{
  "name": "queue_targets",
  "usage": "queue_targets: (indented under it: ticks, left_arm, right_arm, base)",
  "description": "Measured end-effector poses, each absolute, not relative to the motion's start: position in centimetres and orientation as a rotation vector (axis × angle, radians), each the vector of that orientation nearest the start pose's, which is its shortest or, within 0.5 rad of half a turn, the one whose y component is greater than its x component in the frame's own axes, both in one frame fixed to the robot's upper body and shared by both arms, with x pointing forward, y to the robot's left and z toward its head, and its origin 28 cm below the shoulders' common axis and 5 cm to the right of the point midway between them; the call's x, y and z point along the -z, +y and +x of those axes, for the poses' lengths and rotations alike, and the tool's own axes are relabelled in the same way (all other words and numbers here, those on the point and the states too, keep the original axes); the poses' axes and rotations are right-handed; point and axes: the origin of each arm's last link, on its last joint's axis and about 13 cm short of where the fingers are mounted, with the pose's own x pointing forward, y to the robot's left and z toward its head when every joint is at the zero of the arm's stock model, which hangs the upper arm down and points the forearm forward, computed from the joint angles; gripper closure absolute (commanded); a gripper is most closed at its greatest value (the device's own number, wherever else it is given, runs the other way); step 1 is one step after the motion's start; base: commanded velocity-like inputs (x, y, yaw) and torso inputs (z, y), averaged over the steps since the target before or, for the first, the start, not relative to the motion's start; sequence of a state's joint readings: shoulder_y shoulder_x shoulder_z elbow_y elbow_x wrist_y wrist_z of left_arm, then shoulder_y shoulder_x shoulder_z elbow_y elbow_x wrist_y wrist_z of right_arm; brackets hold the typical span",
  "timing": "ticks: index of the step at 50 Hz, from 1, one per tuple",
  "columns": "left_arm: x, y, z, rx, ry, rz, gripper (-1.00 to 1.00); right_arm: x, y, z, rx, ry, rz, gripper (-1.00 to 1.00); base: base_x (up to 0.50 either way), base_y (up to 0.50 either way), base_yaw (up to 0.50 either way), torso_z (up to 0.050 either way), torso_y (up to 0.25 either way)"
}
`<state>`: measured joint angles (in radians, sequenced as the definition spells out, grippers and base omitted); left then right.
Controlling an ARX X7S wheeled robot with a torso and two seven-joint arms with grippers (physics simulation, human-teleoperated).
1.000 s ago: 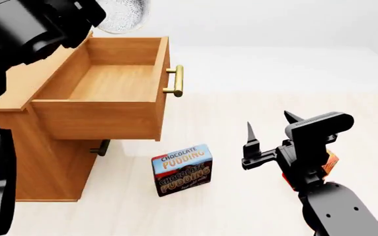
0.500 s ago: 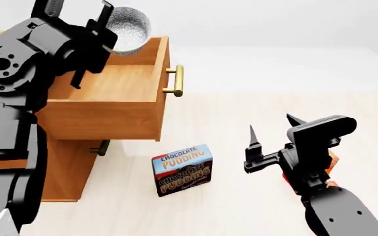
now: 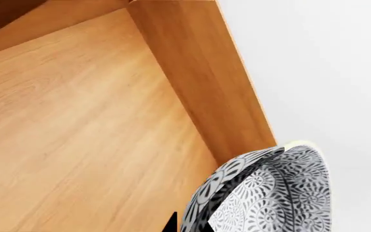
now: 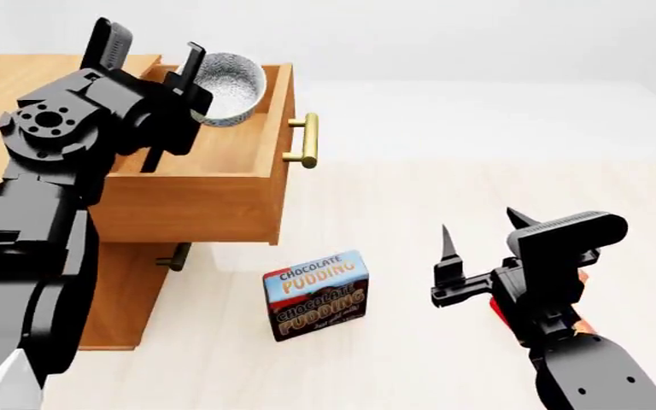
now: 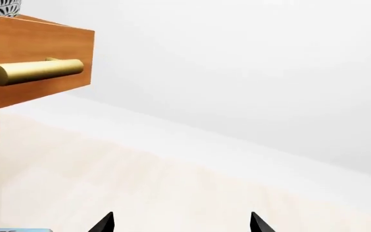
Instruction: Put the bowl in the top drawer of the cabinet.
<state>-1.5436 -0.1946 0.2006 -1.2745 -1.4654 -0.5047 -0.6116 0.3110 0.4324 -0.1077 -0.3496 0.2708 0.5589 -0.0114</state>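
Note:
The white, grey-black patterned bowl hangs tilted over the far front corner of the open top drawer, close to its front wall. My left gripper is shut on the bowl's rim. In the left wrist view the bowl overlaps the drawer wall, with the left gripper pinching its rim above the drawer floor. The orange-brown cabinet stands at the left. My right gripper is open and holds nothing, low over the floor to the right; the right wrist view shows the right gripper facing bare floor.
A chocolate pudding box stands on the floor below the drawer front. The top drawer's brass handle juts right; the same handle appears in the right wrist view. The lower drawer's handle is shut in under it. A red-orange object peeks out behind my right arm.
My left arm has brought the bowl down from above the cabinet to the open drawer's front corner. My right gripper has sunk slightly, still open.

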Motion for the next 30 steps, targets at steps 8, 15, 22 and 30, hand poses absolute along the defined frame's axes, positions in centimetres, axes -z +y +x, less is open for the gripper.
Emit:
queue_targets:
  ticks: [8, 15, 22, 30]
  left_arm:
    - [-28.5, 23.1, 42.4, -0.209, 0.489, -1.079, 1.0]
    - [-27.9, 23.4, 42.5, -0.248, 0.492, -1.109, 1.0]
    - [-27.7, 23.8, 42.7, -0.291, 0.485, -1.13, 1.0]
    - [-27.6, 23.8, 42.7, -0.316, 0.478, -1.14, 1.0]
  right_arm:
    - [-12.7, -16.1, 25.6, -0.146, -0.036, -0.218, -1.0]
    - [-12.4, -16.1, 25.7, -0.144, -0.029, -0.217, -1.0]
    - [-12.2, -16.1, 25.6, -0.143, -0.024, -0.217, -1.0]
    - [-12.1, -16.2, 25.6, -0.141, -0.02, -0.216, -1.0]
  base:
    - [0.0, 0.0, 0.0, 0.0, 0.001]
    - [0.0, 0.0, 0.0, 0.0, 0.0]
    - [0.0, 0.0, 0.0, 0.0, 0.0]
    - [0.0, 0.0, 0.0, 0.0, 0.001]
